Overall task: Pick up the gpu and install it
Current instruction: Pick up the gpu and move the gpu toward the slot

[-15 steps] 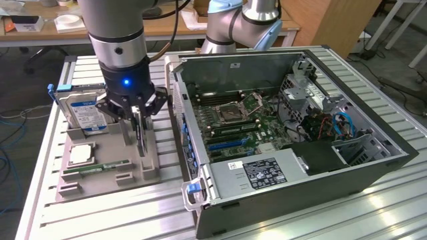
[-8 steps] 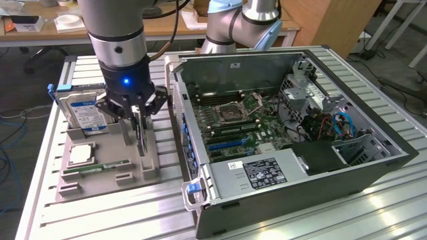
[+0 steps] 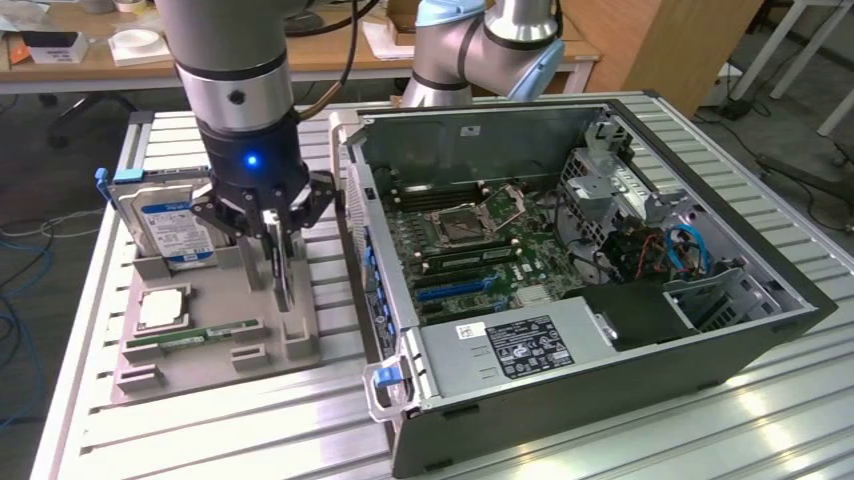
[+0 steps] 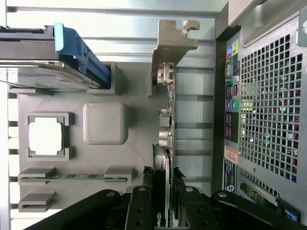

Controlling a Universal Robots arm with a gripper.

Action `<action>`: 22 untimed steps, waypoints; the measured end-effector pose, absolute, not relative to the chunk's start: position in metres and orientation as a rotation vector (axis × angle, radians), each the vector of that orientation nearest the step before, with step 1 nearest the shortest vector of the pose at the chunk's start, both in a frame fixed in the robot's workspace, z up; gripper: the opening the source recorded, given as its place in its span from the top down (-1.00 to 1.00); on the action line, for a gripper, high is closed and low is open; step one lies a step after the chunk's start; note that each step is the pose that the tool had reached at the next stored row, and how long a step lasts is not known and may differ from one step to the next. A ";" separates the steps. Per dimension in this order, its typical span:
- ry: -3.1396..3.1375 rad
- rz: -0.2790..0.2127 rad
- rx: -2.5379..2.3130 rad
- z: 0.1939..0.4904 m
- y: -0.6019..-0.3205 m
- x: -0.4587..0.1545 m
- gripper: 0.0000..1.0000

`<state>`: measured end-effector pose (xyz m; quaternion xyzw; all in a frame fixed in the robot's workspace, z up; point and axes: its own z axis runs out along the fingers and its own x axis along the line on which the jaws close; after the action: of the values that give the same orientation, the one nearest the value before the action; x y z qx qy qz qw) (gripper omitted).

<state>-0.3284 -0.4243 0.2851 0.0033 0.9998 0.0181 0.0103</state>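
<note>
The gpu [image 3: 280, 272] is a thin dark card standing on edge over the grey holder tray [image 3: 200, 368], at the exterior view's left of the open computer case [image 3: 601, 320]. My gripper [image 3: 274, 228] comes down on it from above, and its fingers press both faces of the card. The wrist view looks along the card's edge: the silvery end bracket [image 4: 171, 48] is at the far end, and the board runs back between my fingers [image 4: 140, 206], where my gripper [image 4: 164, 194] is shut on the gpu. I cannot tell whether the card's lower edge still rests in the tray's slot.
On the tray stand a blue-labelled hard drive [image 3: 174, 225], a square processor [image 3: 163, 308] and a narrow green memory stick [image 3: 200, 335]. The case lies open with its motherboard [image 3: 481, 240] exposed; its perforated rear panel [image 4: 268, 105] is close beside the card. A desk stands behind.
</note>
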 end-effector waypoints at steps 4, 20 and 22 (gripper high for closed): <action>3.120 0.057 0.010 0.287 -0.424 -0.328 0.48; 3.120 0.057 0.010 0.300 -0.424 -0.328 0.48; 3.120 0.057 0.010 0.301 -0.424 -0.328 0.48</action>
<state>-0.3285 -0.4242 0.3006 0.0033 0.9998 0.0182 0.0104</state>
